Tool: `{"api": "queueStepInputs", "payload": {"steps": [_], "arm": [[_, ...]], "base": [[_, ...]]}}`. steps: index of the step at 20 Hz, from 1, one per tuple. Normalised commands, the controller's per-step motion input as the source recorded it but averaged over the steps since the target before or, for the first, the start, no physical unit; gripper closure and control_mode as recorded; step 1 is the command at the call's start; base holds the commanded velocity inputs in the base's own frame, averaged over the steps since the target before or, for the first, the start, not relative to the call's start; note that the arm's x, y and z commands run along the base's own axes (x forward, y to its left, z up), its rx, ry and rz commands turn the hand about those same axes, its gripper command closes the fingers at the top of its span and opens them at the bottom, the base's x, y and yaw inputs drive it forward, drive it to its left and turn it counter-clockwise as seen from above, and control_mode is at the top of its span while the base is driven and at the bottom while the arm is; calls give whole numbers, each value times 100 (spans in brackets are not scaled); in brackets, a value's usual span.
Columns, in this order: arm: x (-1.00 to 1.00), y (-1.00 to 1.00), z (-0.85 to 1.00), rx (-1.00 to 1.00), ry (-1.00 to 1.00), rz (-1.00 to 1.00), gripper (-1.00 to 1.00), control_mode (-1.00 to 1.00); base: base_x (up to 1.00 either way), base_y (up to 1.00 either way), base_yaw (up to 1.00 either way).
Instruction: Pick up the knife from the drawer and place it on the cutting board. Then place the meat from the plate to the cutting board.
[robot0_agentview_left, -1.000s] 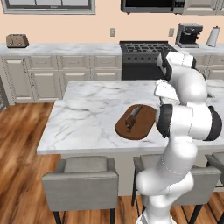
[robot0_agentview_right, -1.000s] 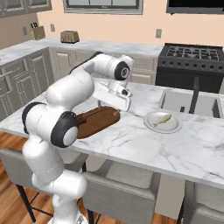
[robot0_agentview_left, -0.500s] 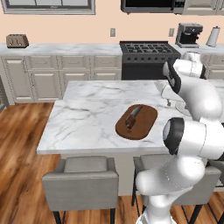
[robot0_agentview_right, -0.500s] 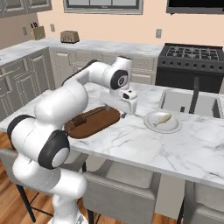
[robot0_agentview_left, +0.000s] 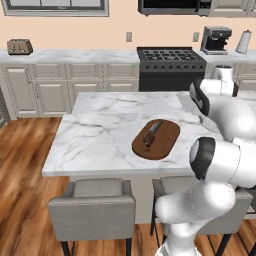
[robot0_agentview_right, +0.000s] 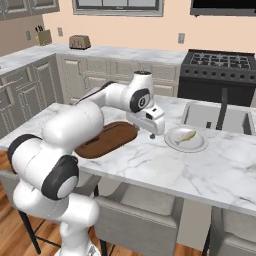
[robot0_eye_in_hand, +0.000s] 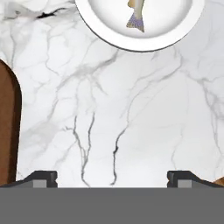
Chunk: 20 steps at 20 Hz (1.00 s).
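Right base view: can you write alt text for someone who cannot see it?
The white arm reaches over a marble island, its open gripper empty between the cutting board and the plate holding the meat. A sink and stove lie beyond.

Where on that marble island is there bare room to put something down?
The widest bare marble is left of the cutting board, out to the island's far end. A narrower strip lies between the board and the plate, under the open gripper. It is crowded by the arm; the knife lies on the board.
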Motion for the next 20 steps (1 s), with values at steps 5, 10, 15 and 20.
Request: {"api": "queueStepInputs", "payload": {"steps": [5, 10, 15, 20], "arm": [[43, -61, -10, -6, 0, -16, -100, -100], [34, -55, -5, -4, 0, -5, -100, -100], [41, -49, -4, 0, 0, 0, -100, -100], [27, -33, -19, 0, -1, 0, -100, -100]], "base": [[0, 0, 0], [0, 0, 0], [0, 0, 0], [0, 0, 0]]}}
